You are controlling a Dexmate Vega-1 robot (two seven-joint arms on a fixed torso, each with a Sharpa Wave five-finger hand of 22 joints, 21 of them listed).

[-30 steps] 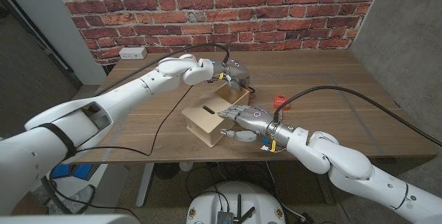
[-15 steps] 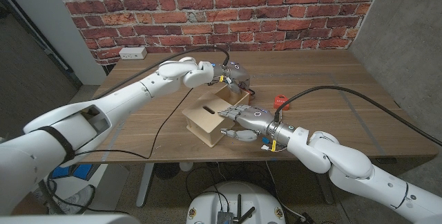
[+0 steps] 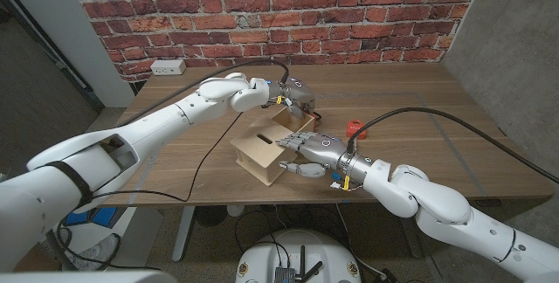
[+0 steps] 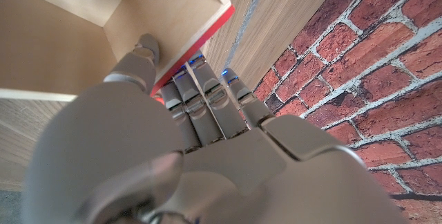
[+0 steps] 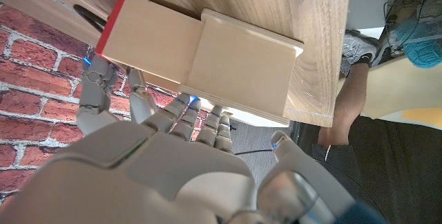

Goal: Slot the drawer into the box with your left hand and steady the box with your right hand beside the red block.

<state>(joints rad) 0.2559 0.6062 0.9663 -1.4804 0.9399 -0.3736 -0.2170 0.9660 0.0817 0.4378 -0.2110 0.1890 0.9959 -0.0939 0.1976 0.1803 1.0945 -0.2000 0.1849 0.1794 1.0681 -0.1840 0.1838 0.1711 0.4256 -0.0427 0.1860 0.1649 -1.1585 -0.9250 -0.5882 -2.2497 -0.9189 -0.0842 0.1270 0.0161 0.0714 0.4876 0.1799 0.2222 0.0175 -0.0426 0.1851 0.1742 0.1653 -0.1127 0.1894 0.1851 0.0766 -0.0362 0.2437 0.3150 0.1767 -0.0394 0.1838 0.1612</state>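
a: head view first, what have you got?

b: i see the wooden box (image 3: 262,150) near the front middle of the wooden table (image 3: 410,100), slot on its top face. the drawer (image 3: 288,122) sticks out of the box's far end, partly in. my left hand (image 3: 300,95) is at the drawer's far end, fingers curled on it. my right hand (image 3: 307,149) is against the box's right side, fingers laid along the top edge and thumb lower, clear of the side wall. the red block (image 3: 355,127) lies on the table just right of that hand, apart from the box.

a: anything else on the table?

b: a white power strip (image 3: 166,66) at the far left corner, and black cables across the top.

a: left wrist view?

b: my left hand (image 4: 186,124) holds the drawer's (image 4: 83,37) red-edged end wall: thumb inside the open tray, the other fingers down the outside. so it's clamped on the drawer. the brick wall (image 4: 359,65) is behind.

a: right wrist view?

b: my right hand (image 5: 166,155) has its fingers spread along the box's (image 5: 242,68) side, pressing rather than wrapped around it. the drawer (image 5: 155,41) extends from the box, its red end furthest out, with the left hand's fingers (image 5: 97,92) at that end. a person's leg and shoe (image 5: 352,51) show past the table edge.
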